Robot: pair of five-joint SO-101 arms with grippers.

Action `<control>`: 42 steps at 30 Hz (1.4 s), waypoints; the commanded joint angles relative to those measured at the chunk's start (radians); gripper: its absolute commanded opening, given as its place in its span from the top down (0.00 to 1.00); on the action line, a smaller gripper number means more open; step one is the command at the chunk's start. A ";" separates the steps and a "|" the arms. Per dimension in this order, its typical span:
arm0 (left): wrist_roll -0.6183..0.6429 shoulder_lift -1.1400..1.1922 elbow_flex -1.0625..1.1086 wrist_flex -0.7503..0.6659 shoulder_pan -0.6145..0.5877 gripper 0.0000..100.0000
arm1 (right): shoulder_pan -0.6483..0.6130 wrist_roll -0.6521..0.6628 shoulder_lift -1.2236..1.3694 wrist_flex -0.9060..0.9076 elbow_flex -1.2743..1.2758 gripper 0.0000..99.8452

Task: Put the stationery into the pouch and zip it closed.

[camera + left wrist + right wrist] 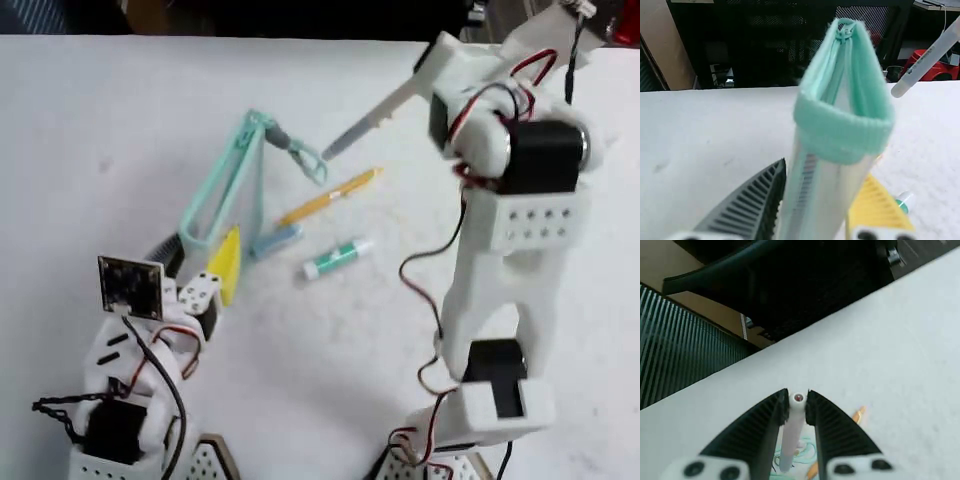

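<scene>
The mint green pouch (pixel 228 180) is held up off the white table with its mouth gaping, and my left gripper (pixel 197 250) is shut on its near end. In the left wrist view the pouch (pixel 840 120) rises between the dark finger (pixel 750 205) and the yellow finger (pixel 875 205). My right gripper (pixel 425 85) is shut on a white pen (pixel 365 125), held above the table just past the pouch's far end. Its fingers (pixel 765 425) clamp the pen (pixel 792 430). An orange pencil (pixel 330 197), a green-and-white glue stick (pixel 338 258) and a small blue item (pixel 275 240) lie beside the pouch.
The pouch's zipper cord (pixel 300 150) trails off its far end toward the pen tip. The table (pixel 120 120) is bare white to the left of the pouch. Red and black wires hang along the right arm (pixel 510 220). Dark furniture stands beyond the table's far edge.
</scene>
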 commanded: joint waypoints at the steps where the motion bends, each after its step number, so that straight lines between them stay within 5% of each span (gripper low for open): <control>1: 0.012 -0.001 -0.014 0.009 0.004 0.80 | -0.087 0.077 -0.096 -0.015 -0.021 0.98; 8: 0.012 -0.001 -0.012 0.009 0.004 0.80 | -0.200 0.184 -0.197 -0.074 -0.021 0.98; 42: 0.011 -0.001 -0.011 0.009 0.004 0.80 | -0.272 0.216 -0.216 -0.139 -0.021 0.98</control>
